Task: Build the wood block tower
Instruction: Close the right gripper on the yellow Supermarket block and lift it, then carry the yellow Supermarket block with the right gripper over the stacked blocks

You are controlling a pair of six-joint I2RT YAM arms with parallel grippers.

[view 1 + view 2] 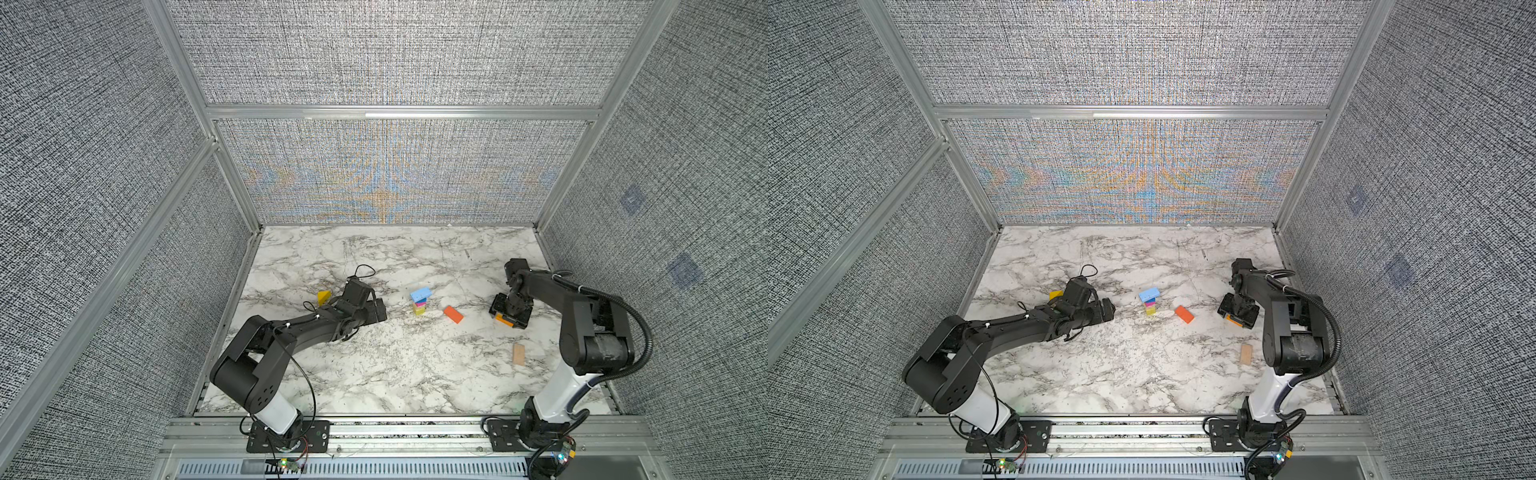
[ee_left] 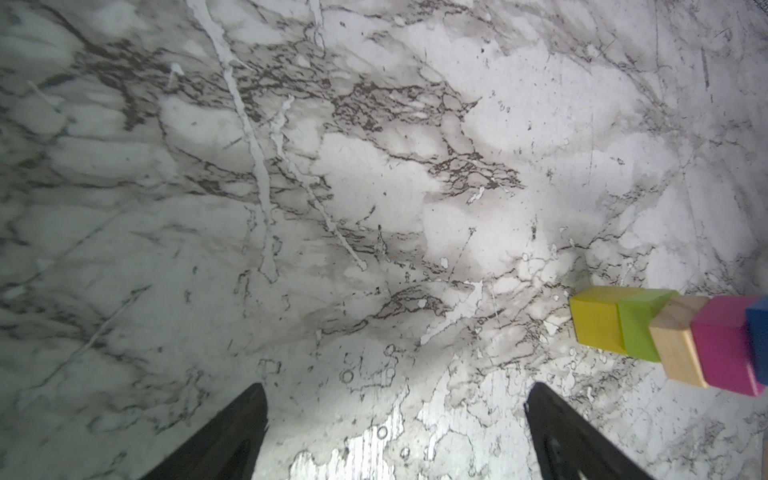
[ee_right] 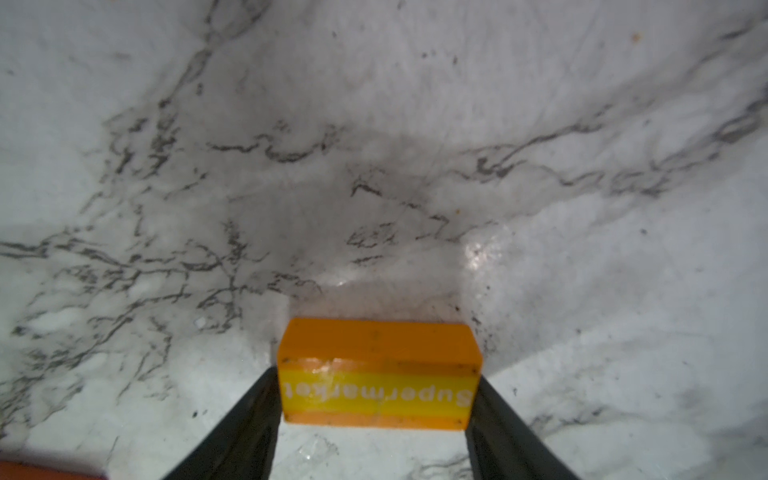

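Roughly midway across the tabletop (image 1: pixel 374 374) stands the tower (image 1: pixel 419 303): a yellow and lime base, then plain wood, magenta and dark blue cubes, with a light blue slab on top. An orange slab (image 1: pixel 453 314) lies flat just beside it, toward the right edge. The right claw (image 3: pixel 376 376) is near the right edge, its fingers closing on both ends of an orange block (image 3: pixel 378 345) printed "Supermarket"; whether the block rests on the marble I cannot tell. The left claw (image 2: pixel 397 390) is spread wide and holds nothing. A yellow wedge (image 1: pixel 323 296) sits behind the left arm, and a plain plank (image 1: pixel 518 354) lies near the right edge.
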